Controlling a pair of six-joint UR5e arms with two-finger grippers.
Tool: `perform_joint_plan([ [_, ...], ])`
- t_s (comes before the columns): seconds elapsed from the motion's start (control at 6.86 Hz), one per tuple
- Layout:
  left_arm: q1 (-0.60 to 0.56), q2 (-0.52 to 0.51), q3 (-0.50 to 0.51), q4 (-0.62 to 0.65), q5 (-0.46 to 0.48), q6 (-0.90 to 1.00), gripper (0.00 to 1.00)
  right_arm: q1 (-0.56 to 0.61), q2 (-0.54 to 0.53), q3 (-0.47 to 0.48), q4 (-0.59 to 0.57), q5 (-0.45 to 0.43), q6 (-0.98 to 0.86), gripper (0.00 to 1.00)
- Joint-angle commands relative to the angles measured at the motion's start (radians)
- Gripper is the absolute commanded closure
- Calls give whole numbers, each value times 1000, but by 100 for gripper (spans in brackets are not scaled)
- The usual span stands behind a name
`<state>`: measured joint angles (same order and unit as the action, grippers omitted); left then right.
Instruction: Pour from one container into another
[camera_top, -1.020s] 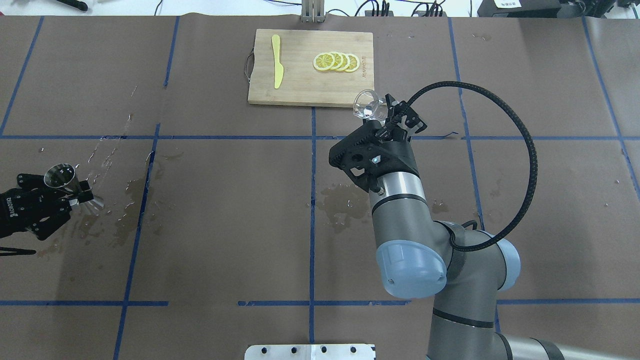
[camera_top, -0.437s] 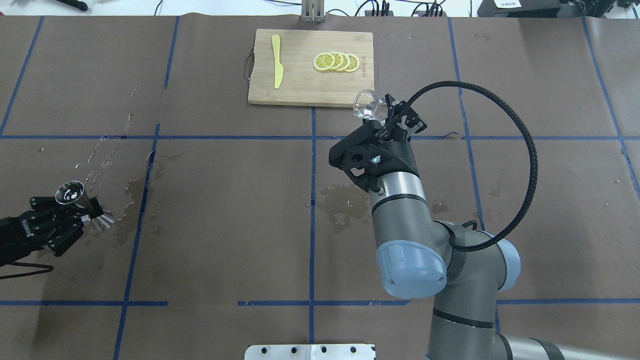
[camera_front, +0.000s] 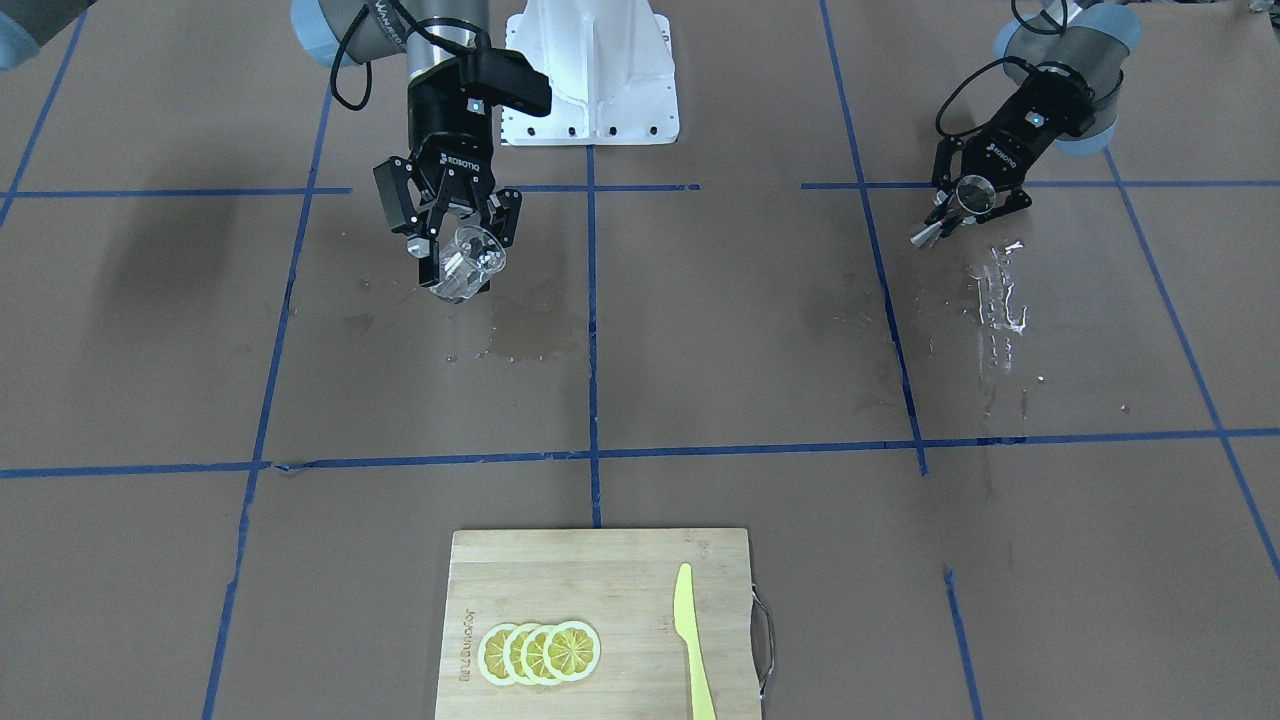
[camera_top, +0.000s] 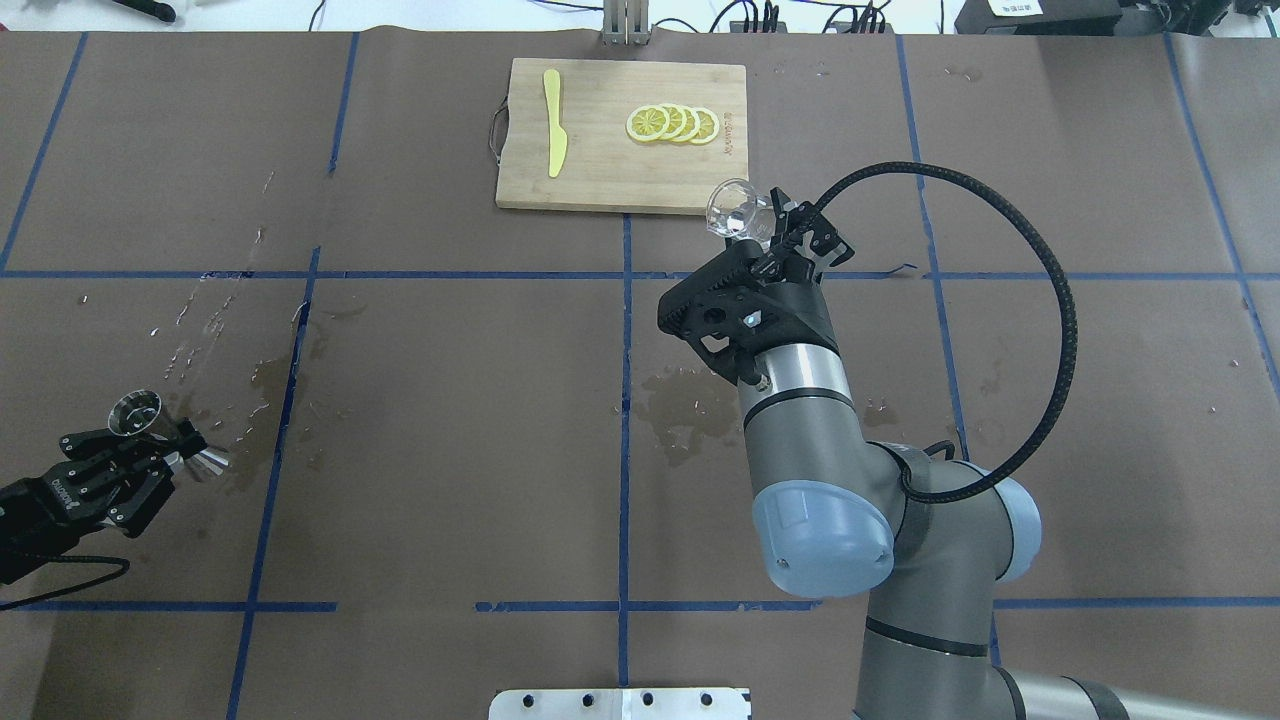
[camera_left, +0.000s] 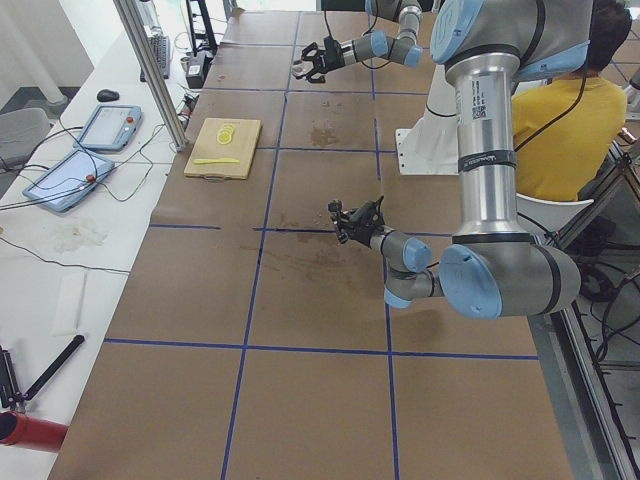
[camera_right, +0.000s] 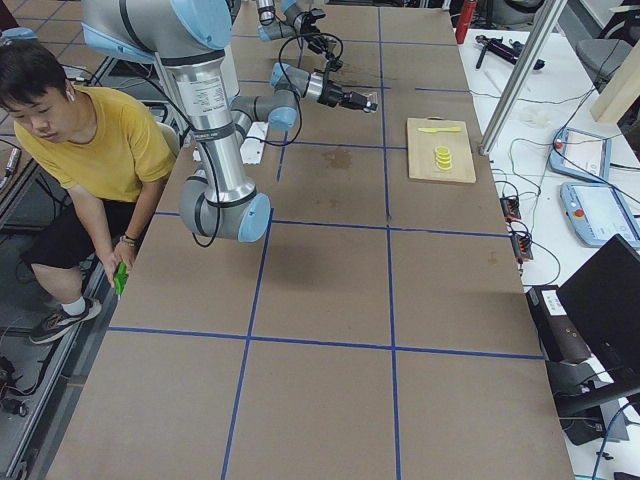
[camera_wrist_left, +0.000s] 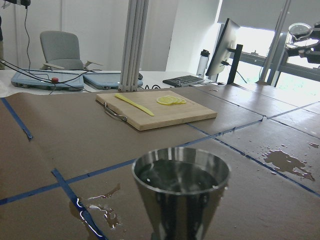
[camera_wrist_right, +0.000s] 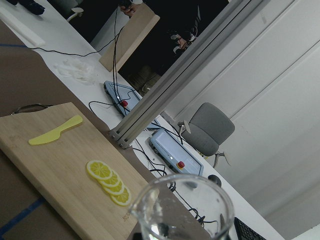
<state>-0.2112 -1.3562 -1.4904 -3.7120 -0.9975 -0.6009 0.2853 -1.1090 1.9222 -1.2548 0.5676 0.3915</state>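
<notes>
Right gripper (camera_top: 768, 232) clenched on the glass cup (camera_top: 738, 209), held clear of the table just off the near edge of the cutting board (camera_top: 620, 170); left gripper (camera_top: 168, 448) clamped at the waist of the jigger (camera_top: 136, 412), at the table's far left, mouth up and roughly level in the left wrist view; the two vessels are well apart, so no pour is possible from here; whether the cup holds liquid cannot be told, nor the level in the jigger; wet patches (camera_top: 685, 405) mid-table and a spill (camera_top: 265, 385) beside the jigger suggest splashing is the main risk; judgement: bring the cup's lip directly over the narrow steel mouth before tilting, keep the jigger steady and level, tilt slowly, stop early since the bowl is small
</notes>
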Motion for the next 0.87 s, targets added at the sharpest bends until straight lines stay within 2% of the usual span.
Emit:
perform_joint_plan([
  [0.0, 29, -9, 1, 3, 162, 4, 100, 0, 0, 1, 0, 0, 0, 100],
  [0.73, 32, -53, 58, 46, 175, 71, 100, 0, 0, 1, 0, 0, 0, 100],
])
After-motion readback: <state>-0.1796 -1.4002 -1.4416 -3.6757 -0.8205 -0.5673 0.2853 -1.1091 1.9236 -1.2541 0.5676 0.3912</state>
